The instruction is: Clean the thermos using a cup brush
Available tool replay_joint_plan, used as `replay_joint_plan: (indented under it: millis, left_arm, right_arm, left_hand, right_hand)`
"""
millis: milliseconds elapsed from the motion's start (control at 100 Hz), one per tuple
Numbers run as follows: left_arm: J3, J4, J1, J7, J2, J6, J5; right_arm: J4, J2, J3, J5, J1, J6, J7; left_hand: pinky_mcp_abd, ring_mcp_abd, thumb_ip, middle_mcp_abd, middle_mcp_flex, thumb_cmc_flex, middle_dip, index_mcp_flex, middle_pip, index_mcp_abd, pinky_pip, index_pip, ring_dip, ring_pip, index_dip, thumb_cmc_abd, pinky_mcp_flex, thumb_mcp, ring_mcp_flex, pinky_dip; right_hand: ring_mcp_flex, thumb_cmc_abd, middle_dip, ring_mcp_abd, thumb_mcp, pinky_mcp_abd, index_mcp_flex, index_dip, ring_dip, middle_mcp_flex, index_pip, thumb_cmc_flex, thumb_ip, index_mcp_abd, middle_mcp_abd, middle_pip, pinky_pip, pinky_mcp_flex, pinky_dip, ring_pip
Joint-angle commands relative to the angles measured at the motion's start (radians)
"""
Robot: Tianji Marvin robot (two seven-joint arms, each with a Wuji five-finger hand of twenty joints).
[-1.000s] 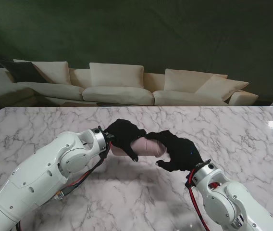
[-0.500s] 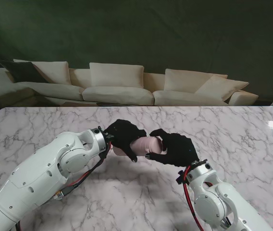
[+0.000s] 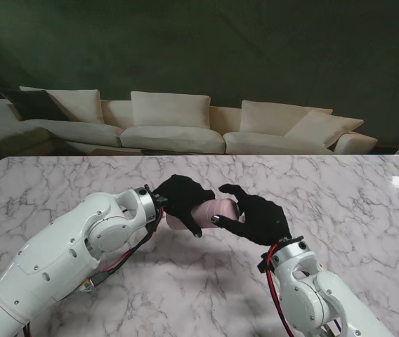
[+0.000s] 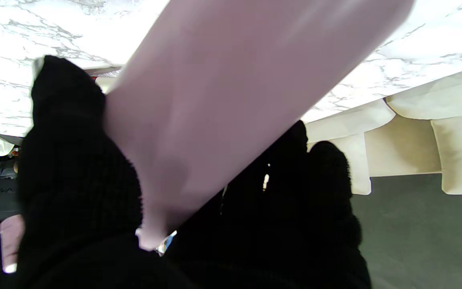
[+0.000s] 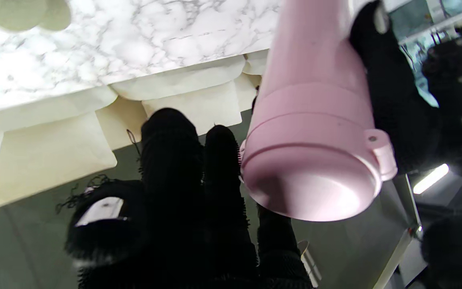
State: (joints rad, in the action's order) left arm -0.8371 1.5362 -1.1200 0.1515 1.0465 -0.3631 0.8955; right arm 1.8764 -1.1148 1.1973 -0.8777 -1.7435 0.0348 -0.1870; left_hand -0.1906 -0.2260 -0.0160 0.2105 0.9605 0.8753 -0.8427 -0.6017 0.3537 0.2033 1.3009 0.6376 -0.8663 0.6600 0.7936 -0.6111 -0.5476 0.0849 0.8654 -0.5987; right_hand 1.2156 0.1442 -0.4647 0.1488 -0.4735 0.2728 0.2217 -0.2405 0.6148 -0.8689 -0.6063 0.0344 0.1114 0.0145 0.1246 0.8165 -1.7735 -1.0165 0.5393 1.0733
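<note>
white marble table (image 3: 368,210), cream sofa (image 3: 178,126), dark wall (image 3: 256,49).

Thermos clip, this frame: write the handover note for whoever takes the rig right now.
Left hand: shut on the pink thermos, held sideways above the marble table.
Right hand: at the lid end, fingers beside the lid, apparently loose; firm grip not confirmed.
Done: thermos lifted.
Left: lid is on; brush head shows in the right wrist view; opening and brushing remain.
</note>
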Motion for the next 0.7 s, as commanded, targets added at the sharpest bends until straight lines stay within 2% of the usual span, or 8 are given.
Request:
replay_joint_plan:
  millis: [0, 170, 320, 400, 430, 480, 550, 690]
  left_arm:
    - [0.002, 0.009, 0.008, 0.013, 0.006, 0.004, -0.003]
    - [0.000, 0.011, 0.006, 0.010, 0.006, 0.003, -0.001]
    - [-0.010, 0.021, -0.001, 0.009, 0.005, -0.001, 0.003]
    - [-0.013, 0.024, -0.002, 0.009, 0.005, -0.003, 0.005]
    - [-0.012, 0.025, -0.002, 0.009, 0.005, -0.003, 0.005]
    - [-0.012, 0.024, -0.002, 0.007, 0.006, -0.004, 0.005]
    - [-0.010, 0.024, -0.001, 0.006, 0.006, -0.004, 0.004]
    - [-0.008, 0.023, -0.002, 0.002, 0.007, -0.005, 0.003]
  right_arm:
    - [0.005, 0.005, 0.006, -0.059, -0.016, 0.023, -0.039]
    - [0.028, 0.017, 0.043, -0.196, -0.052, 0.061, -0.072]
    - [0.055, 0.023, 0.092, -0.231, -0.094, 0.032, -0.067]
    - [0.080, 0.023, 0.123, -0.204, -0.117, -0.011, -0.030]
    - [0.092, 0.025, 0.137, -0.184, -0.126, -0.033, 0.002]
    - [0.109, 0.026, 0.156, -0.142, -0.137, -0.065, 0.052]
    - [0.114, 0.028, 0.167, -0.114, -0.140, -0.096, 0.077]
    - [0.088, 0.026, 0.151, -0.114, -0.113, -0.117, 0.048]
  left_hand:
    - [0.051, -0.009, 0.105, -0.076, 0.077, 0.256, -0.063, -0.085, 0.141, -0.199, 0.035, 0.177, -0.023, 0.069, 0.063, 0.271, -0.013, -0.540, 0.048, -0.026]
    - [0.051, -0.009, 0.105, -0.078, 0.076, 0.257, -0.064, -0.084, 0.141, -0.200, 0.034, 0.175, -0.023, 0.069, 0.064, 0.273, -0.012, -0.539, 0.048, -0.026]
    - [0.052, -0.008, 0.106, -0.077, 0.075, 0.258, -0.065, -0.083, 0.140, -0.200, 0.035, 0.174, -0.023, 0.068, 0.065, 0.275, -0.012, -0.538, 0.046, -0.025]
    - [0.052, -0.008, 0.105, -0.077, 0.075, 0.257, -0.065, -0.083, 0.140, -0.199, 0.035, 0.173, -0.023, 0.069, 0.066, 0.273, -0.012, -0.537, 0.048, -0.025]
    - [0.052, -0.009, 0.106, -0.077, 0.075, 0.258, -0.065, -0.083, 0.140, -0.199, 0.035, 0.173, -0.023, 0.068, 0.066, 0.274, -0.011, -0.537, 0.046, -0.025]
    - [0.052, -0.009, 0.106, -0.078, 0.075, 0.257, -0.065, -0.082, 0.140, -0.200, 0.035, 0.172, -0.023, 0.069, 0.066, 0.275, -0.011, -0.536, 0.047, -0.025]
    - [0.052, -0.007, 0.106, -0.078, 0.075, 0.257, -0.065, -0.083, 0.140, -0.200, 0.036, 0.172, -0.023, 0.069, 0.067, 0.275, -0.011, -0.535, 0.046, -0.025]
    - [0.053, -0.008, 0.106, -0.078, 0.075, 0.258, -0.065, -0.083, 0.140, -0.199, 0.036, 0.171, -0.023, 0.068, 0.068, 0.275, -0.012, -0.535, 0.045, -0.025]
  right_hand:
    - [-0.008, -0.006, 0.003, 0.043, -0.038, -0.093, -0.057, 0.004, 0.022, 0.043, 0.026, 0.082, -0.009, 0.029, -0.025, -0.002, -0.096, 0.002, 0.006, 0.028]
    - [-0.191, 0.023, 0.007, 0.016, -0.095, -0.144, -0.136, 0.000, 0.034, 0.321, 0.096, 0.140, -0.007, 0.048, -0.010, -0.047, -0.069, 0.107, 0.018, -0.011]
    - [-0.478, 0.125, 0.093, -0.014, -0.135, -0.003, -0.132, -0.083, -0.006, 0.617, 0.242, 0.057, -0.003, 0.121, -0.005, -0.153, 0.192, 0.431, 0.117, -0.237]
    - [-0.619, 0.274, 0.183, 0.003, -0.174, 0.169, -0.120, -0.082, -0.138, 0.689, 0.372, -0.068, -0.007, 0.125, -0.036, -0.269, 0.492, 0.652, 0.101, -0.517]
    - [-0.663, 0.331, 0.217, 0.016, -0.181, 0.226, -0.091, -0.087, -0.196, 0.691, 0.518, -0.125, -0.011, 0.107, -0.038, -0.350, 0.602, 0.715, 0.066, -0.628]
    - [-0.710, 0.416, 0.258, 0.039, -0.180, 0.275, -0.077, -0.116, -0.258, 0.692, 0.628, -0.238, -0.020, 0.100, -0.049, -0.448, 0.717, 0.777, 0.022, -0.750]
    - [-0.740, 0.481, 0.283, 0.062, -0.161, 0.305, -0.067, -0.014, -0.306, 0.693, 0.651, -0.368, -0.042, 0.109, -0.045, -0.520, 0.792, 0.818, -0.015, -0.837]
    - [-0.722, 0.471, 0.275, 0.037, -0.231, 0.296, -0.067, -0.011, -0.308, 0.691, 0.633, -0.542, -0.111, 0.167, -0.050, -0.505, 0.813, 0.823, -0.029, -0.851]
